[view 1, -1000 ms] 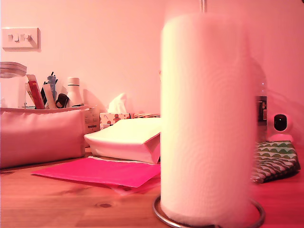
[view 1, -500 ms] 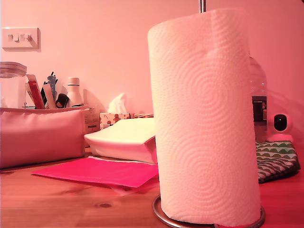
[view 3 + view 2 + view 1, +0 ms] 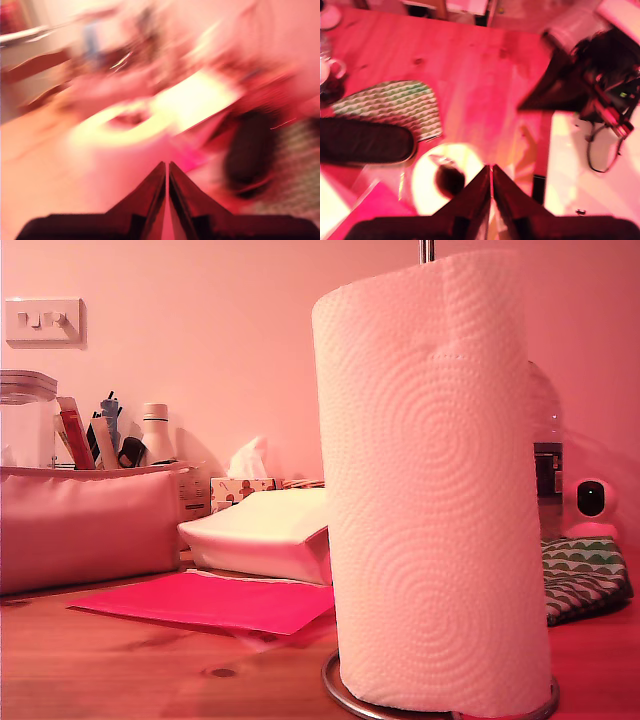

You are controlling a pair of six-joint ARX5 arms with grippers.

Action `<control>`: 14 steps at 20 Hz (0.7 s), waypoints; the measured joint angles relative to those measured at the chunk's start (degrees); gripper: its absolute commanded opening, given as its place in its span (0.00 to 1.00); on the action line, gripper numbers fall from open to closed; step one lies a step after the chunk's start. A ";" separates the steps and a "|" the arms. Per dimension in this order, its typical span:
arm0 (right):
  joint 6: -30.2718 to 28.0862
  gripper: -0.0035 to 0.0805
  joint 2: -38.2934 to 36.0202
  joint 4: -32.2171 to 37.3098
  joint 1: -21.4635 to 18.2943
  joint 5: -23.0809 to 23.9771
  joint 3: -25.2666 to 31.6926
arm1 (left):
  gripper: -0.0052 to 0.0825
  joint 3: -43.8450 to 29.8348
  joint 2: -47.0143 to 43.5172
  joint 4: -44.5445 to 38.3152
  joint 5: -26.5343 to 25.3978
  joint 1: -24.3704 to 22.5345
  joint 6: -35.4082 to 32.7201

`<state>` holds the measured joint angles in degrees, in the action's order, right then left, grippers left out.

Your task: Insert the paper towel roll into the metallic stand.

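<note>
The paper towel roll (image 3: 432,480) stands on the metallic stand (image 3: 427,250), leaning slightly toward the exterior view's left, with its lower end inside the stand's round wire ring, which rests on the wooden table (image 3: 120,670). 1 thin chrome rod pokes out above the top of the roll. In the first wrist view my first gripper (image 3: 491,172) hangs above the roll, looking down onto its white end and dark core, and its jaws are pressed together with only a hairline slit between them, gripping nothing. The second wrist view is heavily blurred; my second gripper (image 3: 166,170) also has its jaws closed tip to tip with nothing held, and the pale top of the roll lies ahead of it. Behind the roll in the exterior view lie a pink sheet (image 3: 215,602), a white folded bag (image 3: 265,535), a small tissue box (image 3: 240,488) and a green patterned cloth (image 3: 585,580).
</note>
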<state>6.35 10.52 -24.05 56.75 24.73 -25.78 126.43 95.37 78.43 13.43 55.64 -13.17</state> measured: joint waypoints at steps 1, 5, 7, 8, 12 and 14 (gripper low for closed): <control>-2.93 0.03 0.00 0.28 -0.02 1.66 0.00 | 0.04 0.00 0.04 0.02 -0.35 -0.35 -0.02; -4.94 0.03 0.00 -0.20 -1.92 3.74 -0.02 | 0.04 0.00 0.02 0.00 -0.98 -0.87 -0.26; -3.91 0.03 -0.02 -1.57 -3.72 3.72 -0.02 | 0.04 0.00 0.02 0.00 -0.96 -0.87 -0.52; -3.37 0.03 -0.24 -2.01 -4.55 3.74 -0.02 | 0.04 0.00 0.02 0.00 -0.98 -0.87 -0.52; 0.70 0.03 -3.34 -4.31 -8.55 4.44 -0.02 | 0.04 -0.17 -0.11 -0.02 -0.96 -0.87 -0.90; 1.75 0.03 -4.28 -5.33 -10.99 6.23 -0.02 | 0.04 -2.71 -1.84 -0.24 -1.01 -0.87 -0.92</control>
<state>8.10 6.24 -29.39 45.76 30.96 -25.80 123.72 93.54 78.19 12.43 54.76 -14.09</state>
